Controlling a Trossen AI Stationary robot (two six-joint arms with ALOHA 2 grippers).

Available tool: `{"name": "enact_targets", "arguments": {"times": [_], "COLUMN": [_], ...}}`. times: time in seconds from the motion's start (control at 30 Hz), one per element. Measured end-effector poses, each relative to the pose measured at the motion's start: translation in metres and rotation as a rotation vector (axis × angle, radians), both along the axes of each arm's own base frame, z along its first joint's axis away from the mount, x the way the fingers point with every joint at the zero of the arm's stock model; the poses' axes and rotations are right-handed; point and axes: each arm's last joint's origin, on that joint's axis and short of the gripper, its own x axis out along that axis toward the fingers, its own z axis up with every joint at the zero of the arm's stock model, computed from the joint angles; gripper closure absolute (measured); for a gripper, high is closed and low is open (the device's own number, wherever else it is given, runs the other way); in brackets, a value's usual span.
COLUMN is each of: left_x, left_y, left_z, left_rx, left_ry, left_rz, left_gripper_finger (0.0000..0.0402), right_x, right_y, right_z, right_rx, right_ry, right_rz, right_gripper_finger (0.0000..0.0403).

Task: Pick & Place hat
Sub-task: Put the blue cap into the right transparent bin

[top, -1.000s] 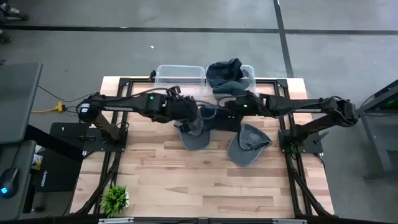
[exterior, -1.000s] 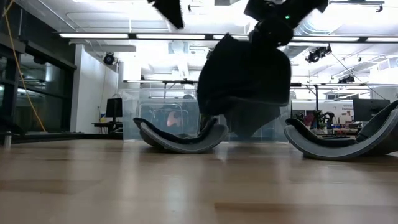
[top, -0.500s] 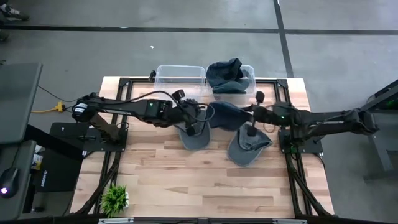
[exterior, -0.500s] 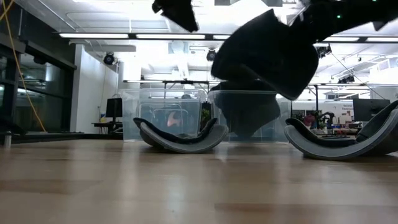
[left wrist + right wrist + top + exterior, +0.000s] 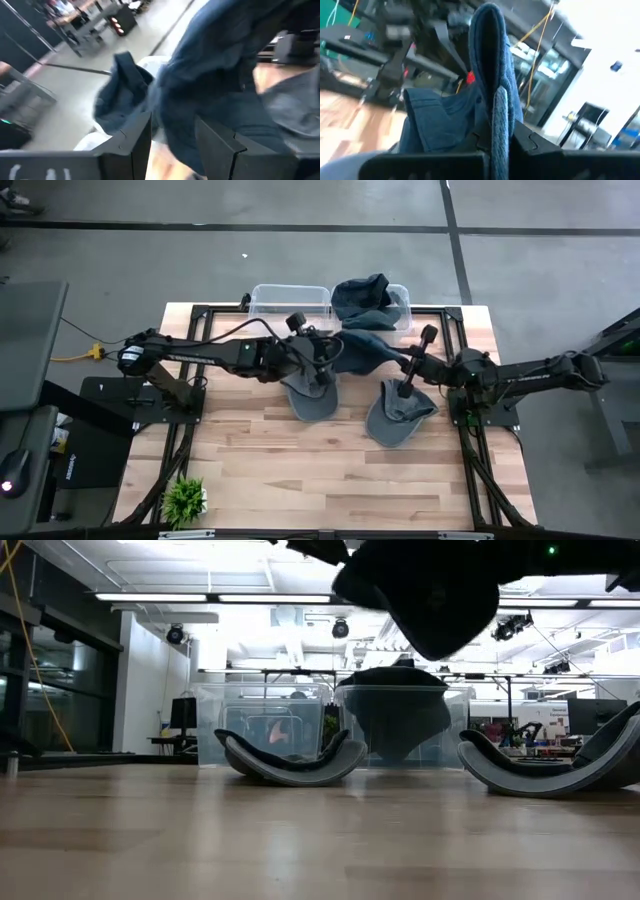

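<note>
The hat (image 5: 358, 352) hangs in the air between my two arms, above the table and just in front of the right-hand clear bin (image 5: 398, 308), which already holds a heap of dark blue hats (image 5: 362, 298). In my right wrist view the cloth folds over on itself and droops, so I judge it light, soft and floppy, not fragile, with only the brim giving any stiffness. The brim or a doubled fold of the crown looks like the best place to pinch; a single layer of cloth would likely slide or bunch.

My right fingers (image 5: 492, 131) are clamped tight on an upright fold of the blue fabric. My left fingers (image 5: 172, 145) stand about half open with the hat's cloth lying between and past them; I cannot tell whether they truly grip it or merely bracket it.

Below the hat, two more grey hats (image 5: 310, 400) (image 5: 398, 412) lie upturned on the table (image 5: 300, 470), one to each side of it, near but apart. A second clear bin (image 5: 288, 302) beside the filled one looks empty. The table is pale wood planking, smooth and flat, with a small green plant (image 5: 185, 500) at its far corner from the bins. Around it is grey concrete floor, and beyond the bins an open workshop with ceiling strip lights.
</note>
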Motion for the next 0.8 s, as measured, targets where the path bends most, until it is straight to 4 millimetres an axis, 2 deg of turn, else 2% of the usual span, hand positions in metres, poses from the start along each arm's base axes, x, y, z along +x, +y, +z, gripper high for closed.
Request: {"name": "enact_targets", "arguments": {"times": [0.17, 0.37, 0.57, 0.8], "left_x": [0.000, 0.000, 0.002, 0.002], "left_y": [0.009, 0.009, 0.005, 0.005], "left_z": [0.009, 0.020, 0.021, 0.021], "left_rx": [0.061, 0.083, 0.065, 0.069], "left_ry": [0.006, 0.005, 0.020, 0.021], "left_rz": [0.023, -0.021, -0.157, -0.176], "left_gripper_finger": [0.0257, 0.0249, 0.0238, 0.0224], "right_x": [0.000, 0.001, 0.001, 0.002], "right_y": [0.001, 0.001, 0.001, 0.002], "right_z": [0.003, 0.001, 0.002, 0.003], "right_rx": [-0.055, -0.078, -0.104, -0.118], "right_ry": [-0.010, 0.007, 0.013, 0.004], "right_rz": [-0.019, -0.023, -0.012, 0.034], "right_gripper_finger": [0.0392, 0.0392, 0.0392, 0.0392]}}
